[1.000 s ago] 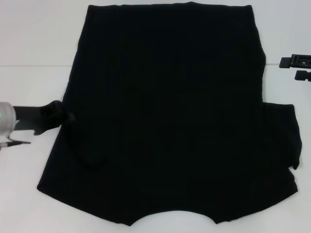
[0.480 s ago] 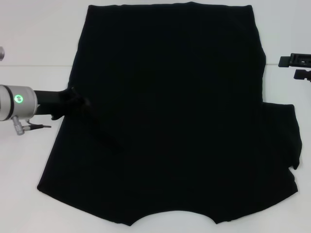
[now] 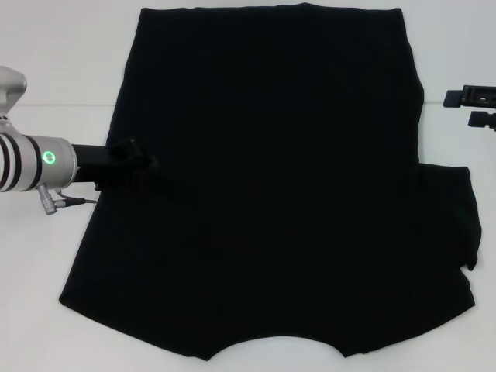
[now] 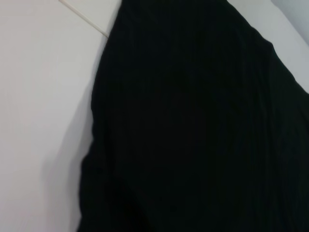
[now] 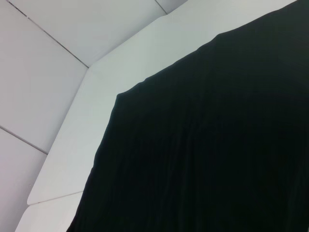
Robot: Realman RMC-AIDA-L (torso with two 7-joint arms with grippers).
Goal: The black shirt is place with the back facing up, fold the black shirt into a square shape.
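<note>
The black shirt (image 3: pixel 279 178) lies spread over the white table, plain side up, and its right sleeve (image 3: pixel 453 225) sticks out flat. My left gripper (image 3: pixel 143 164) reaches in from the left, over the shirt's left part, and appears shut on a raised bit of the cloth's left side. Black fingers against black cloth are hard to separate. In the left wrist view the shirt (image 4: pixel 203 125) fills the picture, its edge lifted and casting a shadow on the table. The right wrist view also shows the shirt (image 5: pixel 217 145). My right gripper (image 3: pixel 465 108) is parked open off the shirt's right edge.
The white table (image 3: pixel 46 62) shows bare to the left and right of the shirt. A seam between table panels (image 3: pixel 54 105) runs across on the left. The shirt's collar side lies at the table's near edge.
My left arm has moved right, from the shirt's left edge to over the cloth, carrying the left side's fabric inward. The right arm has not moved.
</note>
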